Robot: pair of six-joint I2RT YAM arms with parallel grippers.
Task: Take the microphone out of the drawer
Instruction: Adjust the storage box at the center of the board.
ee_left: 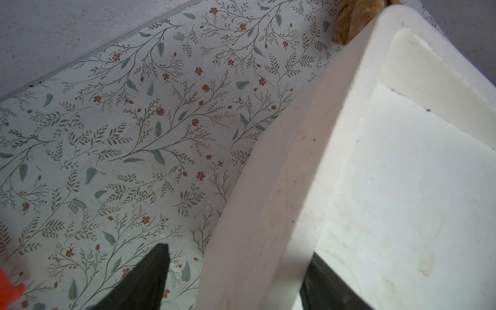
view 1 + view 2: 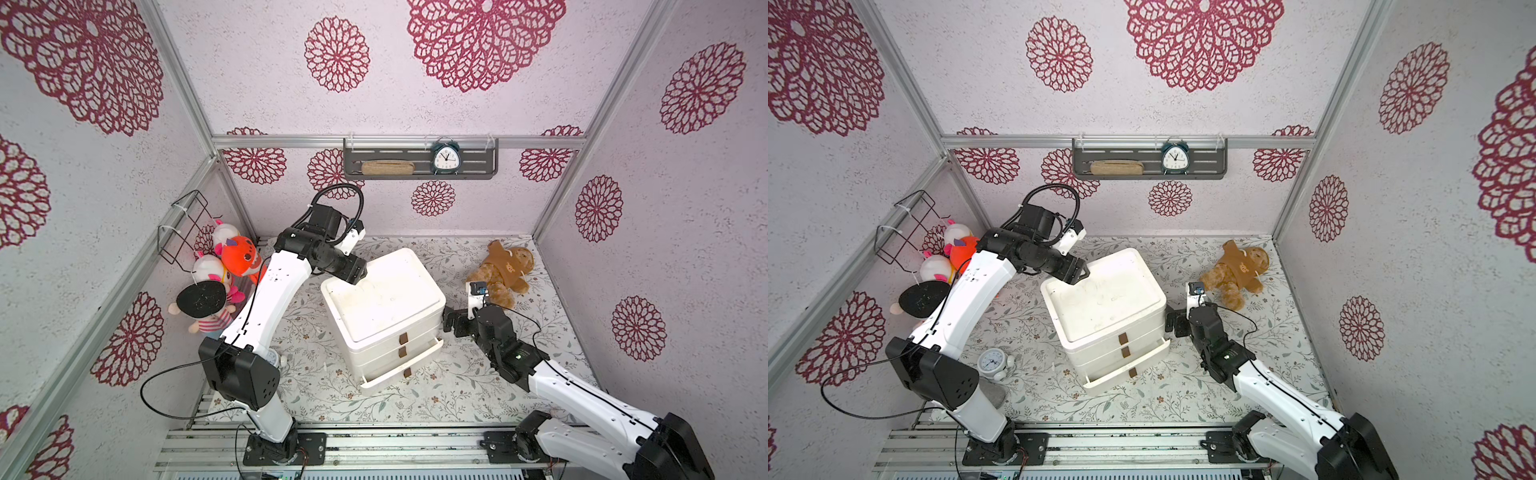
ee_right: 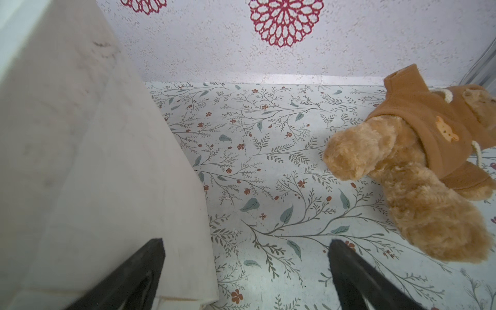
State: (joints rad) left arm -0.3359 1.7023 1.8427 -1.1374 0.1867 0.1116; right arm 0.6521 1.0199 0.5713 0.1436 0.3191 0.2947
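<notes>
The left end effector (image 2: pixel 1079 273) sits at the white drawer unit's (image 2: pixel 1104 299) rear corner (bottom drawer (image 2: pixel 1109 381) slightly out).
</notes>
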